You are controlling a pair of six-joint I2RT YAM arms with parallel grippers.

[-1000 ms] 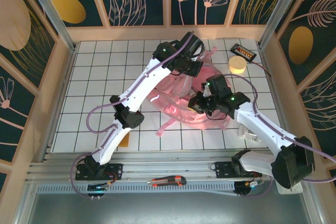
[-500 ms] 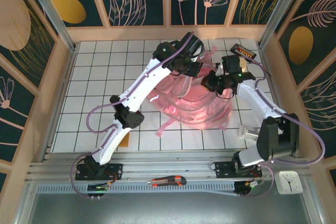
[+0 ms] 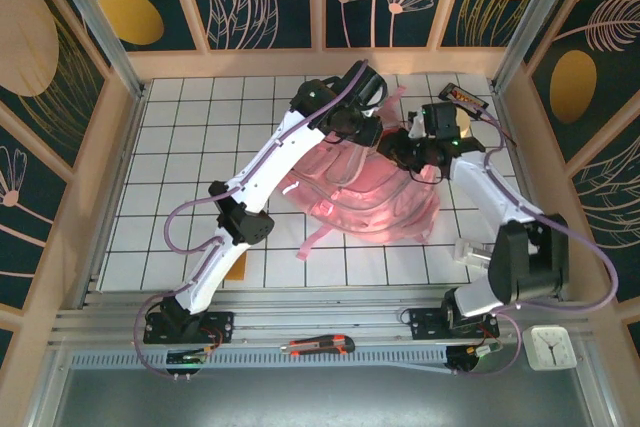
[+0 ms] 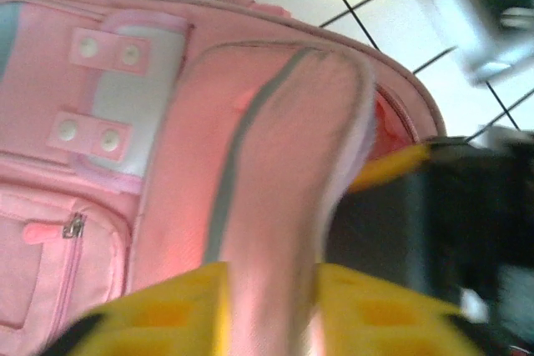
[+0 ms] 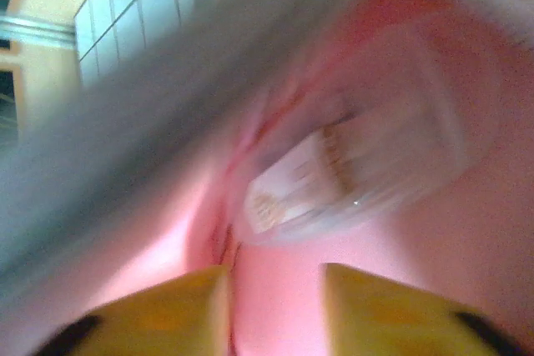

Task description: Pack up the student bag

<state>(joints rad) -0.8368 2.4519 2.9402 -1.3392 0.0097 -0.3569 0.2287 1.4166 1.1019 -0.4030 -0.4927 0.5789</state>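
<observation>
Left hand (image 4: 271,314): the fingers stand part-way apart with a ridge of pink fabric running up between them. I cannot tell whether they are pinching it or only straddling it.
Right hand (image 5: 275,306): narrow gap and nothing I can make out between the fingers. Its view is blurred, with pink lining and a clear pocket (image 5: 367,156) straight ahead of it.
Student bag (image 3: 375,202): it lies flat on the desk (image 3: 180,167), front pockets up. Its top edge is under both hands and the rest stretches back towards the arms' bases.
Risk, mouth collapsing: if the left hand's hold on that ridge is loose, I'd expect the soft fabric to slide out. It would then sag over the right hand, which is just beside it at the opening.
Risk, knock: the two hands are very near each other above the same edge. A small sideways move by either could bump them together.
Risk, snag: a right hand pulling out of the lining could catch a seam and drag the whole bag along. It is soft and nothing pins it down.
Risk, strap: a loose strap (image 3: 315,240) trails out well behind both hands and could be caught by an arm.
</observation>
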